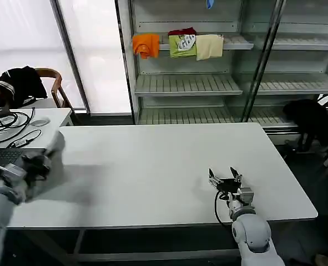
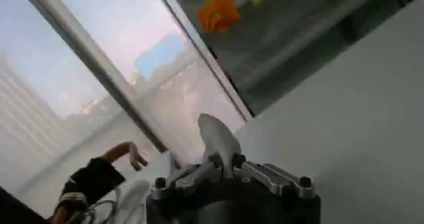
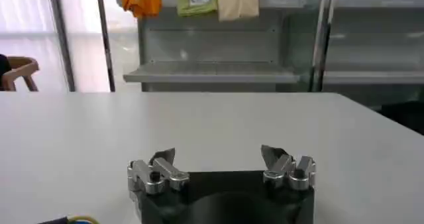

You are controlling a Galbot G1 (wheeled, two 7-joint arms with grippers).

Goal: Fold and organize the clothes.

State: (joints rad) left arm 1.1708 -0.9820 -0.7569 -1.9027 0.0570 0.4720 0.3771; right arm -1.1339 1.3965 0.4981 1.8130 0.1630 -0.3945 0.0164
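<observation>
1. While its two short metal fingers stand spread wide apart with nothing between them, the right gripper (image 1: pixel 225 178) hovers low over the near right part of the broad white rectangular worktop (image 1: pixel 152 166), grasping nothing; in the right wrist view the same right gripper (image 3: pixel 220 160) shows both fingertips (image 3: pixel 164 156) clear of the surface, with bare white worktop (image 3: pixel 212 119) ahead of them.
2. At the worktop's near left edge the left gripper (image 1: pixel 33 166) is blurred, but it is clenched on something; in the left wrist view the left gripper (image 2: pixel 228 172) shows something pale and rounded between its metal fingertips, with the pale worktop (image 2: pixel 358 112) beside it.
3. No light grey shirt lies on the worktop in these views.
4. Beyond the far edge stands a grey metal shelving unit with glass doors (image 1: pixel 236 66); on its upper shelf hang folded cloths side by side: an orange one (image 1: pixel 146 44), a dark red one (image 1: pixel 182 31) over a lime green printed one (image 1: pixel 182 45), and a cream one (image 1: pixel 209 46).
5. Far left, a black jacket (image 1: pixel 16 82) is draped over a wooden chair (image 1: pixel 53 75) behind a small white side table carrying black cables (image 1: pixel 11 122).
</observation>
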